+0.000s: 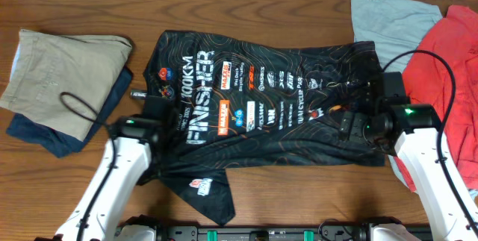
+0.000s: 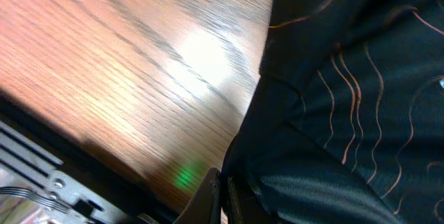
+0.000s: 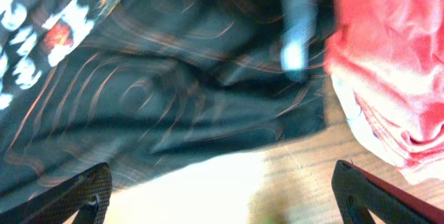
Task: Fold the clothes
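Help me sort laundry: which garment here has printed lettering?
The black jersey in the middle, with white lettering and orange lines; the beige garment, navy garment, grey shirt and red garment look plain.

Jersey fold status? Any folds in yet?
Done: jersey spread flat on the table, print up; no fold visible. In hand: left hand shut, apparently pinching its left edge; right hand open over the right edge. Left: every fold, including the sleeve sticking out toward the robot.

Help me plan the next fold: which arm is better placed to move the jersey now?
Left. The left gripper looks shut on the jersey at its sleeve-side edge, ready to lift it over. The right gripper hangs open above the other end, holding nothing.
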